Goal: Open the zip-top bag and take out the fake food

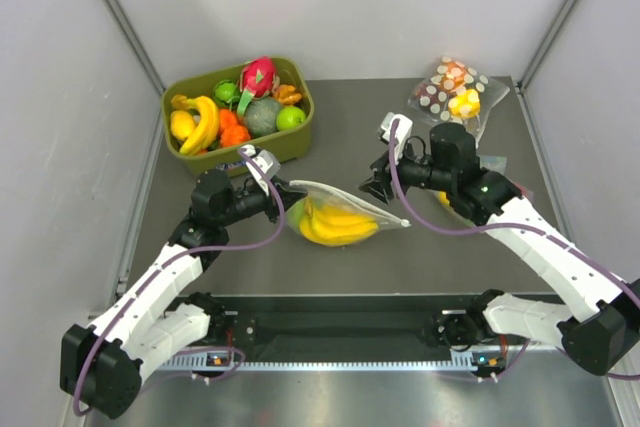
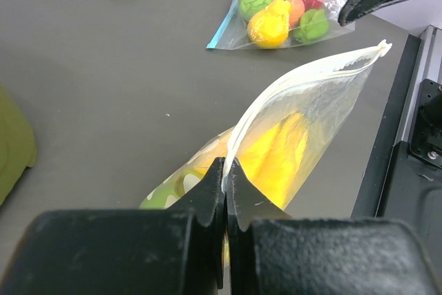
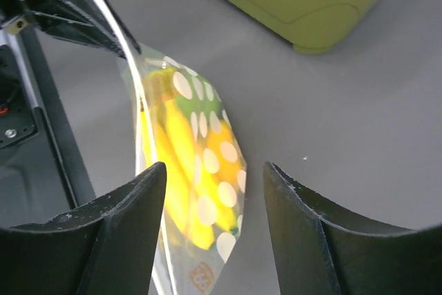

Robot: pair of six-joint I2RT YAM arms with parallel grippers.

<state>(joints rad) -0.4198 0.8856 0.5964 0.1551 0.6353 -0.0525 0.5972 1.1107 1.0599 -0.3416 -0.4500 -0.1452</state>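
Note:
The zip-top bag [image 1: 345, 209], clear with white dots, hangs in mid-table, its zip strip raised. My left gripper [image 1: 287, 193] is shut on the left end of that strip; in the left wrist view the white strip [image 2: 304, 81] runs out from between the shut fingertips of that gripper [image 2: 226, 165]. Inside the bag lies the fake food: a yellow banana bunch [image 2: 280, 153] and something green [image 2: 162, 195]. My right gripper [image 1: 379, 189] stands open just above the bag's right end. In the right wrist view the dotted bag [image 3: 207, 164] lies below that gripper [image 3: 214, 174], untouched.
An olive bin [image 1: 300, 142] full of toy fruit stands at the back left. A second dotted bag [image 1: 455, 92] with orange and yellow pieces lies at the back right. A plain clear bag [image 2: 280, 18] of fruit lies near the right arm.

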